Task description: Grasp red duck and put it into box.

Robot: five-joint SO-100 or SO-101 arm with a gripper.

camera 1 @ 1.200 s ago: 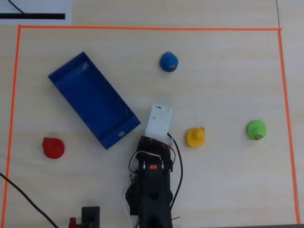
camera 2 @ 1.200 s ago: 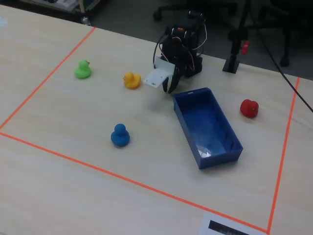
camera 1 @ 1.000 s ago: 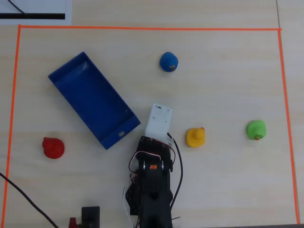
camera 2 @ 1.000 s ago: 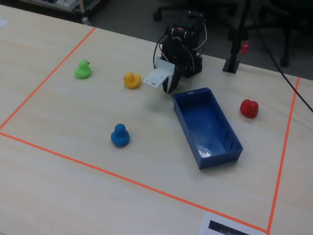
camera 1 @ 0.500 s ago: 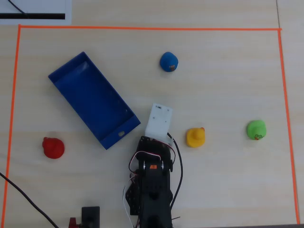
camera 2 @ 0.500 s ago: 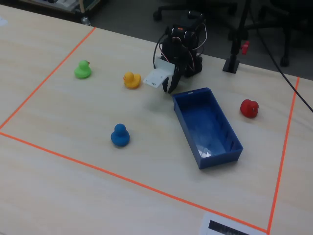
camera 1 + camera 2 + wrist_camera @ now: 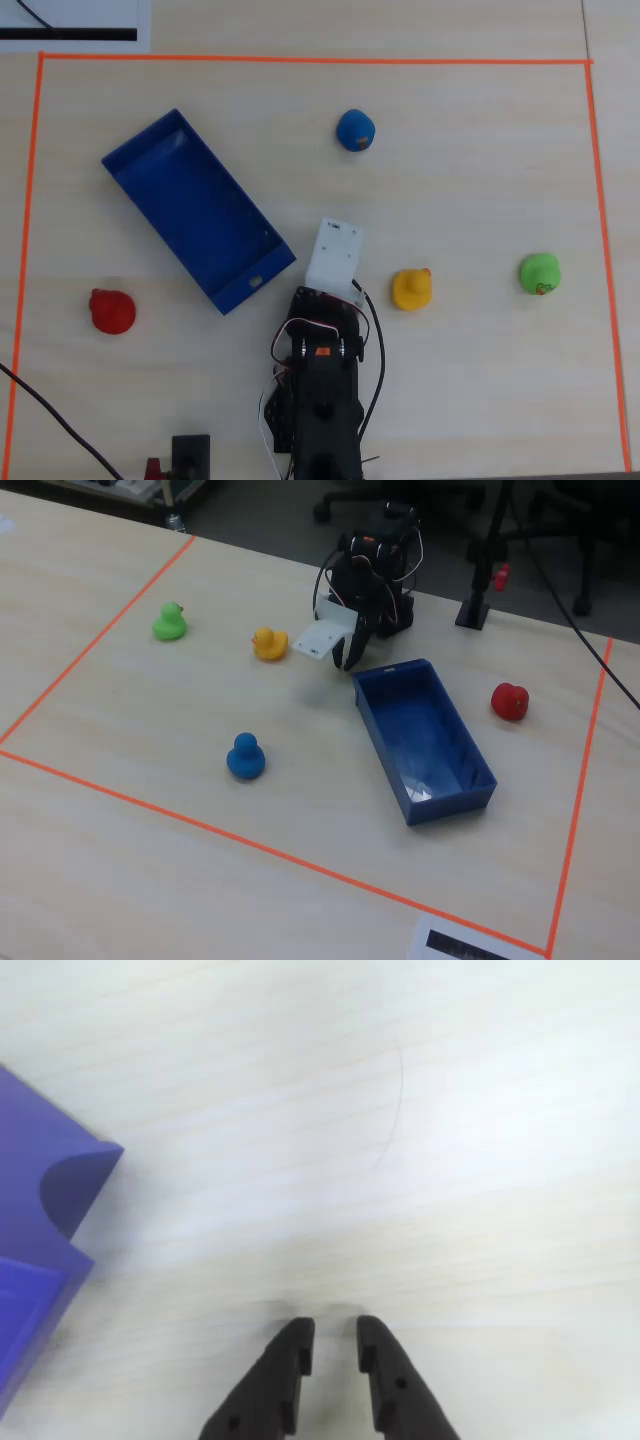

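The red duck (image 7: 112,311) sits on the table at the left in the overhead view, left of the box's short wall with the hole. In the fixed view it (image 7: 509,701) is right of the box. The dark blue box (image 7: 190,205) lies diagonally, empty; it also shows in the fixed view (image 7: 450,798). One corner of it (image 7: 40,1220) shows at the left of the wrist view. My gripper (image 7: 333,1332) is low over bare table beside that corner, jaws nearly shut with a narrow gap, holding nothing. In the fixed view the gripper (image 7: 345,660) hangs just beyond the box's far end.
A yellow duck (image 7: 411,289), a green duck (image 7: 540,273) and a blue duck (image 7: 356,130) stand right of and beyond the arm. A white camera mount (image 7: 335,252) covers the gripper from above. Orange tape (image 7: 300,60) bounds the work area.
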